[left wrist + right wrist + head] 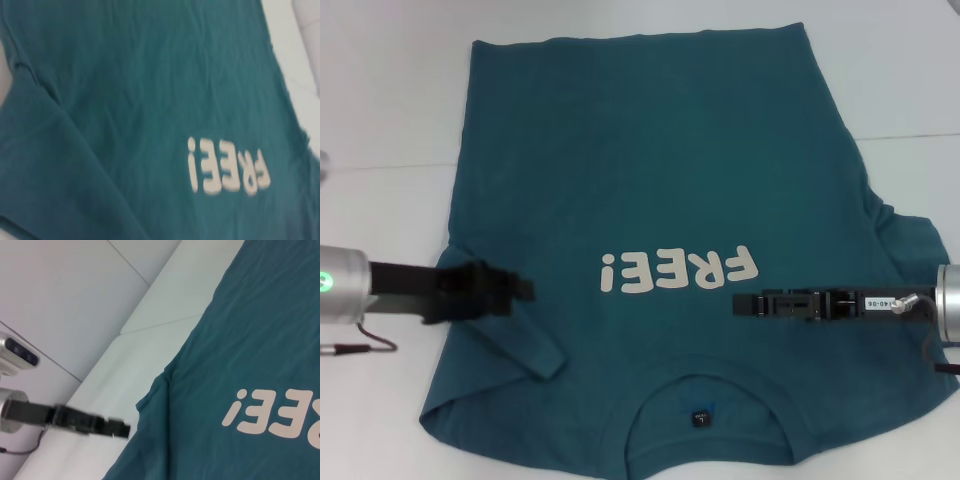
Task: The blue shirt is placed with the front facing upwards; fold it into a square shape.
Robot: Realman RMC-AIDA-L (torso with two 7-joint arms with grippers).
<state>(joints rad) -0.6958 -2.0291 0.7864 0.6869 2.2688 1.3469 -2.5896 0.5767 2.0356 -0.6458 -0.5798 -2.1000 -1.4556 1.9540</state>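
The blue shirt (650, 170) lies flat on the white table, front up, with its round neckline and dark tag (701, 418) nearest me. Cream "FREE!" lettering (680, 271) runs across the chest. The sleeve on my left (510, 335) is folded inward onto the body; the sleeve on my right (910, 245) lies spread out. My left gripper (527, 288) hovers over the folded sleeve's upper edge. My right gripper (740, 302) is over the chest, just below the lettering's right end. The left wrist view shows the shirt (150, 90); the right wrist view shows the shirt (250, 340) and the left gripper (126, 429).
The white table (380, 100) surrounds the shirt, with bare surface to the left, right and beyond the hem. A thin seam (910, 136) crosses the tabletop. The shirt's collar end reaches close to the near edge of the head view.
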